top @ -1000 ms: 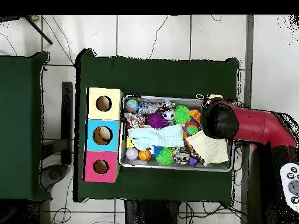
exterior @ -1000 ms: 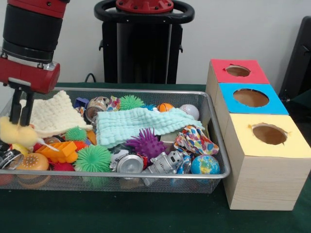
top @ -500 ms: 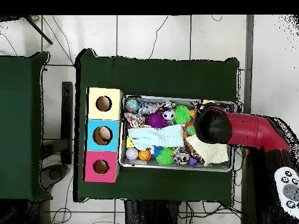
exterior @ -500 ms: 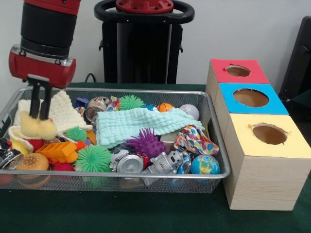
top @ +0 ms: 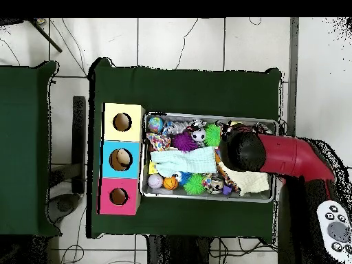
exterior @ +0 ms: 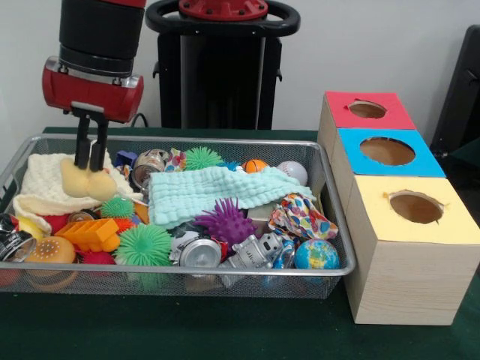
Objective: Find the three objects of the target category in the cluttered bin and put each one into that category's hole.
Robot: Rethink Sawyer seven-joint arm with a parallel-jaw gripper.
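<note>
Setting: a desk [exterior: 225, 330] draped in dark green cloth is seen before a pale wall; a wire mesh bin [exterior: 334, 217] sits at centre-left of the front view.
Boxes: 3 wooden boxes stand just right of the bin, topped red [exterior: 367, 110], blue [exterior: 388, 151] and yellow [exterior: 415, 208], each with 1 round hole.
Clutter: a mint cloth [exterior: 217, 191], a purple spiky ball [exterior: 225, 221], a globe ball [exterior: 316, 254] and a cream knitted cloth [exterior: 45, 184] are among the contents.
Jaws: the gripper [exterior: 90, 154] is pressed together on a soft yellow object [exterior: 86, 182], pinched at its top.
Held object: it hangs at the upper left of the bin, just above the cream knitted cloth.
Change: over the last second the yellow object has been carried rightward from the bin's left edge at about the same height.
Meaning: a pick appears secured; transport across the bin to 1 of the holes is judged to remain.
</note>
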